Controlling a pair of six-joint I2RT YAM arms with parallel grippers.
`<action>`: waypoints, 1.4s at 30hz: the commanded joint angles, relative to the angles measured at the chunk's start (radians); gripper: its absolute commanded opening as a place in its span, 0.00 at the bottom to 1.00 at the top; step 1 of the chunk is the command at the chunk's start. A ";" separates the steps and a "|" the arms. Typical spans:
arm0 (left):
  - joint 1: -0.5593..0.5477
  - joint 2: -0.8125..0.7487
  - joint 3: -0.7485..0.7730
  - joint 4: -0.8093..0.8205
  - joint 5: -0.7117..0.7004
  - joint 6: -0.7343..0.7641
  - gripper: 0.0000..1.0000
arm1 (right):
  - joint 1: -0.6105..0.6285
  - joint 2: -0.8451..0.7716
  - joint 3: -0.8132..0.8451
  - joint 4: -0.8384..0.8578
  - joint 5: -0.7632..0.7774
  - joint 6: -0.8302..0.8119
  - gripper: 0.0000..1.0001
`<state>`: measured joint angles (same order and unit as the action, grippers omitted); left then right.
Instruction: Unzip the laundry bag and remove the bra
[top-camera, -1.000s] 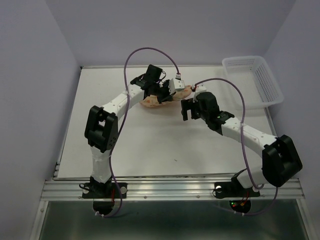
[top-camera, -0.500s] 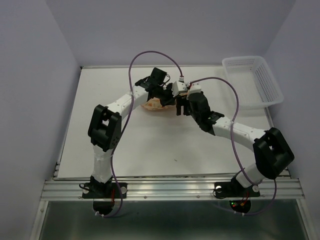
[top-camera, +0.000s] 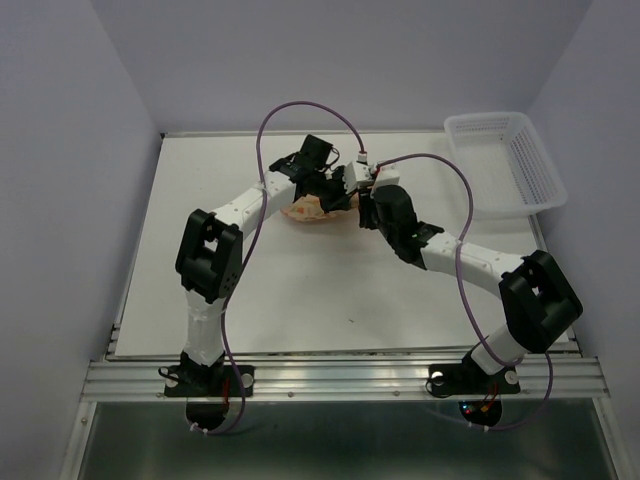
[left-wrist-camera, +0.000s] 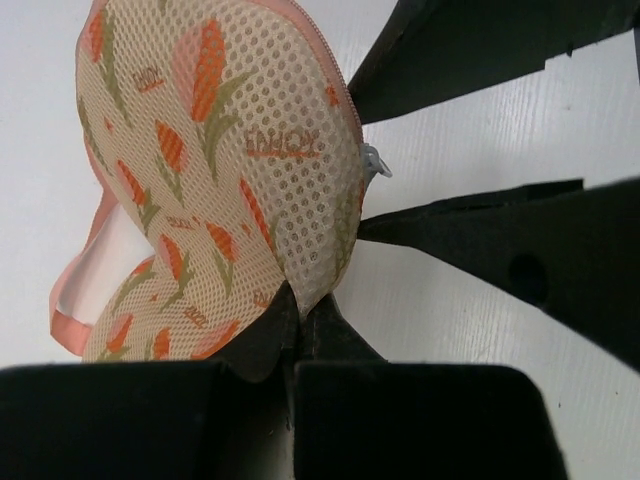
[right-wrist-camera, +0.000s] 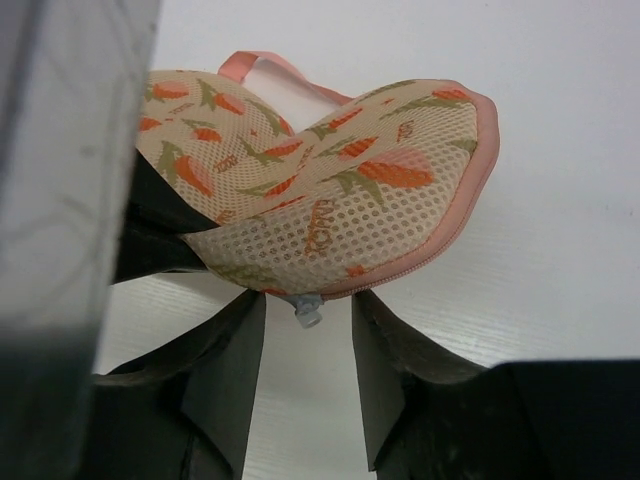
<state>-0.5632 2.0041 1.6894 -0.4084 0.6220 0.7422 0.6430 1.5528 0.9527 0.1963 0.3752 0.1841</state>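
The laundry bag (left-wrist-camera: 220, 160) is a cream mesh pouch with orange print and pink zip edging; it lies at the back middle of the table (top-camera: 308, 210). My left gripper (left-wrist-camera: 297, 322) is shut on the bag's lower edge and holds that end up off the table. The grey zip pull (right-wrist-camera: 307, 313) hangs from the pink edging. My right gripper (right-wrist-camera: 308, 298) is open, one finger on each side of the pull with a gap on both sides. Its dark fingers (left-wrist-camera: 470, 235) also show in the left wrist view, flanking the pull (left-wrist-camera: 374, 162). The bra is hidden.
A white plastic lattice basket (top-camera: 520, 160) stands at the back right corner of the white table (top-camera: 300, 290). Purple cables (top-camera: 300, 105) arch above both wrists. Both arms meet over the bag, grippers close together.
The right arm has swung left to the bag's end, and its jaws have narrowed around the zip pull. The left arm moved slightly right early on, still gripping the bag.
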 joint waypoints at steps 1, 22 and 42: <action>-0.003 -0.024 0.064 -0.012 0.033 0.006 0.00 | 0.004 0.004 0.032 0.083 0.041 -0.017 0.41; -0.004 -0.065 0.013 -0.033 0.021 0.077 0.00 | 0.004 0.003 0.041 0.071 0.011 -0.087 0.01; -0.006 -0.102 -0.056 -0.234 0.019 0.330 0.00 | -0.203 -0.103 0.009 -0.101 -0.225 -0.244 0.01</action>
<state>-0.5720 1.9804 1.6558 -0.5007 0.6224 0.9630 0.4911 1.4975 0.9520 0.0784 0.2108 0.0029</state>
